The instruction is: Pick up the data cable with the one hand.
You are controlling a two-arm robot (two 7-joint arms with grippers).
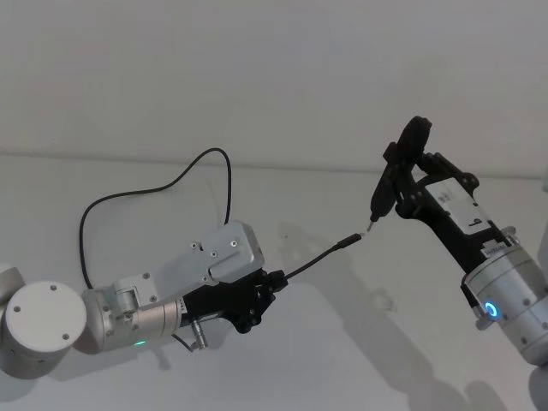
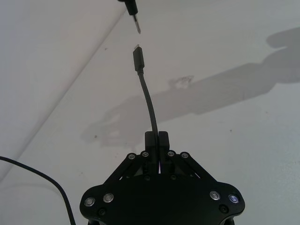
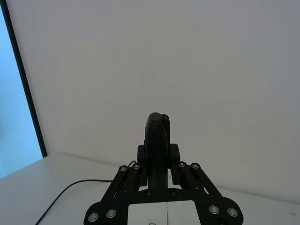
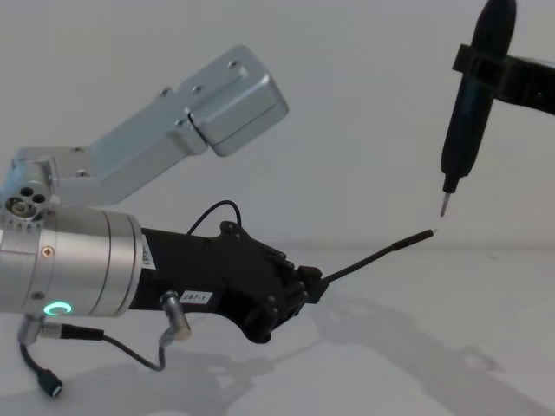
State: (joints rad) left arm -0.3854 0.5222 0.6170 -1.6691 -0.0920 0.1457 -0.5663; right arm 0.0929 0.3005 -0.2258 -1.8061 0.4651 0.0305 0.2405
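Left tool (image 1: 272, 287), angular black plastic, pinches thin data cable (image 1: 317, 259) near its plug.

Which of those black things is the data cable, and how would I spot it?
Start at the left tool on the silver arm low over the white table. The thin black data cable sticks out from its shut fingers. Unlike the fat pen-shaped tool the right tool holds, it is floppy and loops back across the table.
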